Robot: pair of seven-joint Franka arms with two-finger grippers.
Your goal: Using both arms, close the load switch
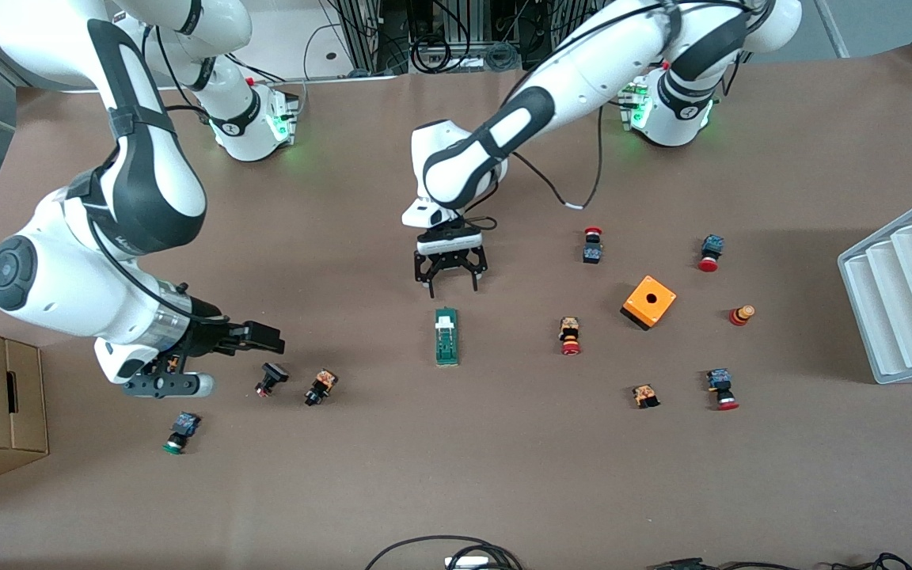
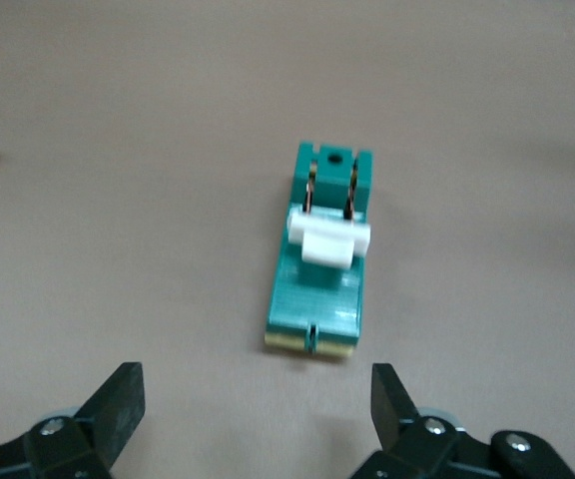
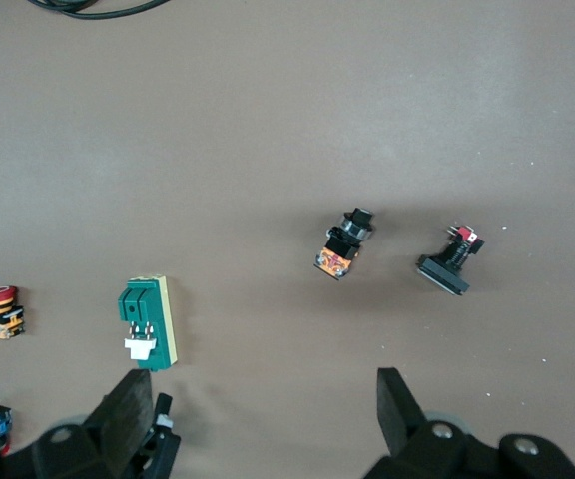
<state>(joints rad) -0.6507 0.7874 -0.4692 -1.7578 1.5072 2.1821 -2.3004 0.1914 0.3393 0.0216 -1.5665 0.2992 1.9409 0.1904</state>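
One load switch (image 1: 446, 336), two open claws (image 1: 450, 279) (image 1: 262, 339), both empty.

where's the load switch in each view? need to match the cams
Front view: load switch lies mid-table, just nearer the camera than the open left gripper.
Left wrist view: load switch centred, above the left gripper, white tab up.
Right wrist view: load switch left of centre, just above the open right gripper's left-hand finger.
Shared landmark: its white tab, seen in all three views.
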